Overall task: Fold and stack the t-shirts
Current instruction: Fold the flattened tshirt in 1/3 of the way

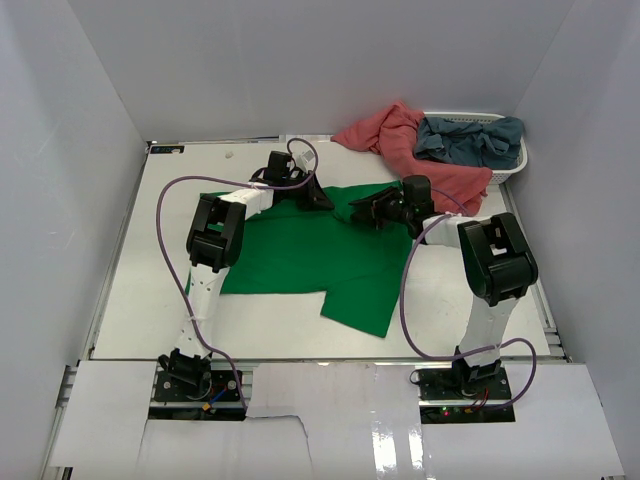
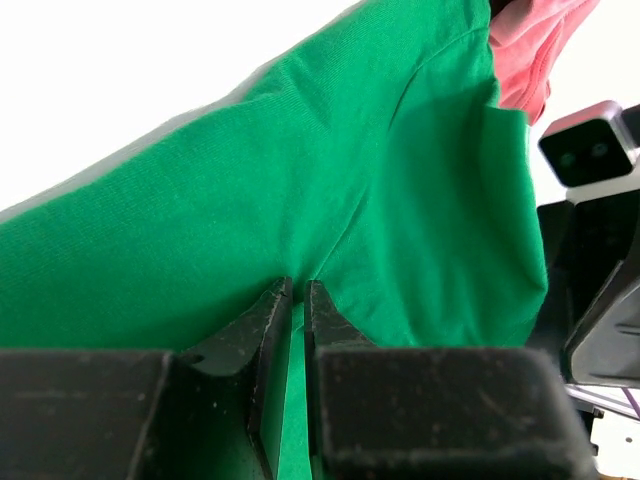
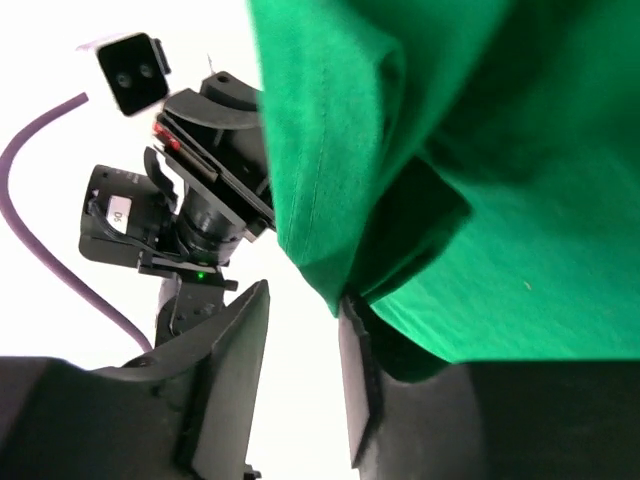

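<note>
1. Pinches a raised fold of the green t-shirt (image 1: 300,262) in the left claw (image 2: 297,290), fingers almost together with only a strip of cloth between them.
2. Spreads from that claw toward the arm bases, mostly flat on the surface (image 1: 150,300), with one flap jutting nearest them.
3. Meets the right claw (image 3: 303,295) at the shirt's far edge, near the left claw. Fingers partly apart, bright gap between them, green hem touching one fingertip, nothing visibly clamped.
4. Lies beyond and right of the right claw: salmon-pink t-shirt (image 1: 400,145), crumpled, against the white basket (image 1: 515,165).
5. Sits bunched in that basket, well apart from both claws: grey-blue t-shirt (image 1: 470,140).
</note>
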Motion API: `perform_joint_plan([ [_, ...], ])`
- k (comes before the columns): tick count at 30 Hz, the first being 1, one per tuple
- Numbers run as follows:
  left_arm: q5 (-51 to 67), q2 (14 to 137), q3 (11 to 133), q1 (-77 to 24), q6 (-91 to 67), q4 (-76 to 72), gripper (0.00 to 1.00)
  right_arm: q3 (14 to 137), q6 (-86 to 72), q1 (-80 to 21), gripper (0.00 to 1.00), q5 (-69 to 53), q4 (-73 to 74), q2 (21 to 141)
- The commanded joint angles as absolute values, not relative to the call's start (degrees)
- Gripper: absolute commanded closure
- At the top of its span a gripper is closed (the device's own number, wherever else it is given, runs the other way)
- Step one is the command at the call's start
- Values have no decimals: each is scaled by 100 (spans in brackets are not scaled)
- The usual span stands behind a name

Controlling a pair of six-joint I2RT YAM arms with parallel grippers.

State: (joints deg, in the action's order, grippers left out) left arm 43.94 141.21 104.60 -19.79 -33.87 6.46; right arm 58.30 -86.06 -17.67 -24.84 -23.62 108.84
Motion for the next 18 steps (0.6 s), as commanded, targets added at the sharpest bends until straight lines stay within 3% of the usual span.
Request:
perform_joint_plan([
  [1, 4421, 13579, 10424, -2030, -3287, 677, 79, 5765, -8757, -1723, 58, -2479, -2963, 10521],
  [6, 4421, 13544, 10441, -2030, -3270, 694, 79, 7205, -5903, -1714, 53, -1557, -845, 10547],
  [11, 4421, 13535, 10503, -2030, -3269, 712, 79, 7356, -5230, -1477, 52, -1694, -932, 10836],
  [18, 4386, 13509, 10555, -2030, -3182, 826, 78, 7690, -4080, -1599, 54, -1188, 648, 10750],
])
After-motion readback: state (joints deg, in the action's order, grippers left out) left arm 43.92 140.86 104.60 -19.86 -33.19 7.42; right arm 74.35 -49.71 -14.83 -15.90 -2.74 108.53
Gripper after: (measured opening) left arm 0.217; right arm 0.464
